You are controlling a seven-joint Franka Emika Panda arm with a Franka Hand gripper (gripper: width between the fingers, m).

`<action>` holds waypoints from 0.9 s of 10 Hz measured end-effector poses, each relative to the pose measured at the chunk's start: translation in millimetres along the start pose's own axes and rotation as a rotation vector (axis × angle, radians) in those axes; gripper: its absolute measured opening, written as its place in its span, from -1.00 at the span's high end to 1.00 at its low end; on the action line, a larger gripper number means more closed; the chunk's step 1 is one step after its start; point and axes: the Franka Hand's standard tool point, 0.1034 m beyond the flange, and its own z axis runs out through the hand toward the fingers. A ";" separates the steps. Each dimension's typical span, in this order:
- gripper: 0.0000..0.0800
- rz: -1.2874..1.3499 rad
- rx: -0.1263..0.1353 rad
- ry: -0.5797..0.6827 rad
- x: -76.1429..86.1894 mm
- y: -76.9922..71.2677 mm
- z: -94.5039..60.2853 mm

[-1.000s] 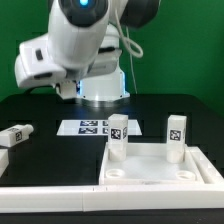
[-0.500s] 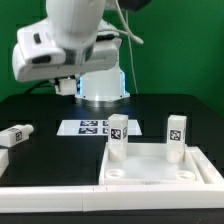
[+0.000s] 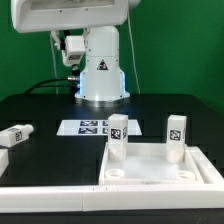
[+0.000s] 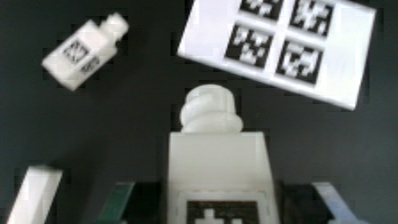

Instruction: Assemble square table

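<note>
Gripping blocky white leg post (image 4: pixel 217 165) between jaws | rounded knobbed tip

One white square panel (image 3: pixel 160 172). Four legs — a first upright post (image 3: pixel 117 136) and a second upright post (image 3: pixel 177 134) at the panel's far corners, a lying post (image 3: pixel 15 133) near the bench (image 3: pixel 40 105) edge on the exterior view's left, a held leg post (image 4: pixel 222 170). One marker board (image 3: pixel 90 127) — and one long white bar (image 3: pixel 50 192) along the near edge.

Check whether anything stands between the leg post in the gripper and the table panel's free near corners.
Nothing visible does. The gripper holds the leg post aloft. The panel's near corners are empty; two posts stand in its far corners, and a loose post lies apart at the exterior view's left.
</note>
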 end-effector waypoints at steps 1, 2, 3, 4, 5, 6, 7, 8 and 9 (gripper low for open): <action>0.28 -0.005 -0.011 0.051 0.3 -1.2 -1.9; 0.28 0.011 -0.021 0.130 7.7 -1.2 -3.5; 0.28 0.035 -0.036 0.225 21.0 -12.2 -3.9; 0.28 0.079 -0.037 0.270 39.6 -34.0 -13.5; 0.28 0.107 -0.058 0.343 70.6 -49.0 -28.4; 0.28 0.159 -0.067 0.387 97.3 -60.4 -38.1; 0.28 0.200 -0.064 0.473 118.8 -66.6 -53.0; 0.28 0.221 -0.063 0.570 130.5 -69.9 -62.3; 0.28 0.207 -0.077 0.636 130.4 -68.6 -60.0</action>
